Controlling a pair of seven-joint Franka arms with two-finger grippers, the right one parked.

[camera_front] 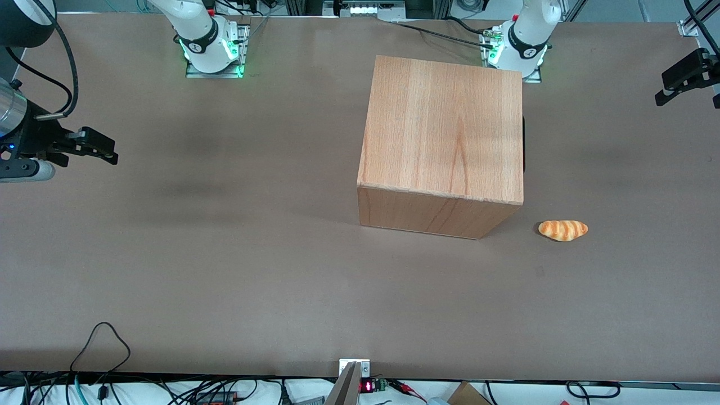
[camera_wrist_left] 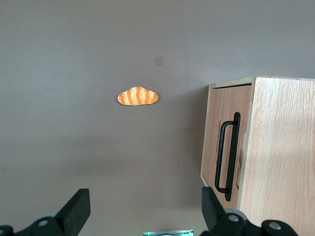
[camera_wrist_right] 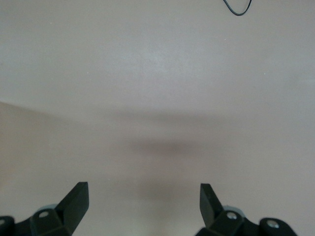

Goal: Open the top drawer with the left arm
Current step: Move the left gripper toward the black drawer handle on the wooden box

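Wooden top drawer [camera_wrist_left: 222,142] beside open-fingered tool [camera_wrist_left: 146,214].

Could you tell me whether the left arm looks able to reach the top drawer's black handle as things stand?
Probably yes. The gripper hangs open, away from the cabinet at the working arm's end, and the handle on the top drawer faces it. Only the bread roll lies nearby, off the path.

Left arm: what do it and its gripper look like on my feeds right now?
The left arm shows a glossy white rounded shell with a black band at its base, green lights glowing on the mount and black cable trailing off nearby. Its gripper, at the working arm's end of the table, is matte black with two angular jaws standing open, wedge-tipped in the wrist view.
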